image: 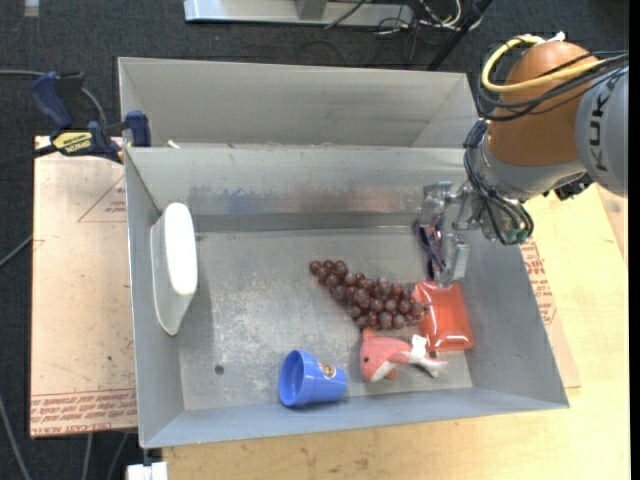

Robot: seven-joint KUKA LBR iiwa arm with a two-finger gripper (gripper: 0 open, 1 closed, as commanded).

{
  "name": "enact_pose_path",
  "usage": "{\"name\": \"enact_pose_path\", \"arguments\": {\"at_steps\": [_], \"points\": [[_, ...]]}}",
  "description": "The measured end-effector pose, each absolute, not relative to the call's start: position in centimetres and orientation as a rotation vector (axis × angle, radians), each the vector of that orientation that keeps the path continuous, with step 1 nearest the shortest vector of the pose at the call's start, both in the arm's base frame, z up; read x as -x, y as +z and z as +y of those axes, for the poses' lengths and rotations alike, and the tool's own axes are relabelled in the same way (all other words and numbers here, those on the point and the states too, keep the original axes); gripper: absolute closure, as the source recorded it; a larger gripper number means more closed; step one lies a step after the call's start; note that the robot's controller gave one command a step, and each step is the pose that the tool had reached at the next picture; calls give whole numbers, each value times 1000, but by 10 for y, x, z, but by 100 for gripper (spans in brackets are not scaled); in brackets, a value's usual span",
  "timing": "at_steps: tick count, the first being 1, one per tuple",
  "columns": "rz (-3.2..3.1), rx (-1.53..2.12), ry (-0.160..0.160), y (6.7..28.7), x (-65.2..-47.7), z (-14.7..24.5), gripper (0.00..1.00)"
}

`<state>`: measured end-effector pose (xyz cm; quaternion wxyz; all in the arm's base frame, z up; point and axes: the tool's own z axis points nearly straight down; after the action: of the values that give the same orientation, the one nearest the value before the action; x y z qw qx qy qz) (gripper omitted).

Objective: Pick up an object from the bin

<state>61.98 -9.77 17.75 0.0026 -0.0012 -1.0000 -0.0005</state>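
My gripper [447, 264] hangs in the right part of the bin, its fingers pointing down just above the far end of an orange-red packet [445, 318]. The fingers stand apart with a dark purple object visible between them. Left of the packet lies a bunch of dark brown-purple grapes [365, 293]. A pink toy animal with white fins [394, 356] lies in front of the packet, near the bin's front wall.
A blue cup [308, 379] lies on its side at the front middle. A white oblong dish [175, 263] leans against the left wall. The arm with its orange cover and cables comes in from the upper right.
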Motion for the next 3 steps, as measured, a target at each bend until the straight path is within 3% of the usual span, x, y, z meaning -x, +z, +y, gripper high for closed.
{"name": "enact_pose_path", "arguments": {"at_steps": [1, 2, 3], "points": [[-3143, 1, 0, 182, -621, -97, 0], [-3147, -13, 2, 134, -593, -75, 0], [-3141, -98, -1, 80, -595, -52, 100]]}}
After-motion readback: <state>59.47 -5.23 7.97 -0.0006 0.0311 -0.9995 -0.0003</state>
